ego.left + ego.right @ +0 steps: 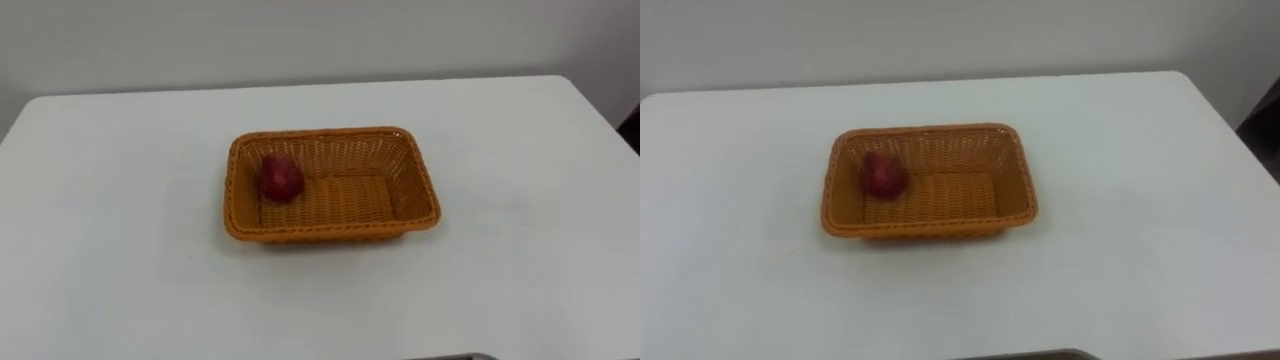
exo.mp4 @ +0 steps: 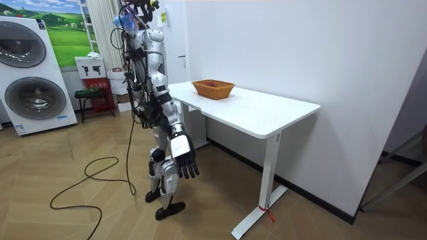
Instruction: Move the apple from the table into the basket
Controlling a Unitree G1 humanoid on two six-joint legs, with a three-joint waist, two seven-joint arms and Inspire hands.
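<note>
A dark red apple [image 1: 279, 178] lies inside a woven orange basket [image 1: 418, 185], against its left wall. In the right eye view, the apple [image 1: 883, 175] sits in the same left end of the basket [image 1: 1015, 180]. The basket [image 2: 213, 89] stands near the middle of a white table [image 2: 260, 110]. I stand at the table's long side, upright, facing it. My right hand [image 2: 183, 157] hangs down beside my thigh with relaxed, straight fingers, well below the tabletop and holding nothing.
The white tabletop [image 1: 520, 250] stretches wide on every side of the basket, with a pale wall behind it. Washing machines [image 2: 30, 80] and a small stool [image 2: 87, 97] stand at the room view's left, away from the table.
</note>
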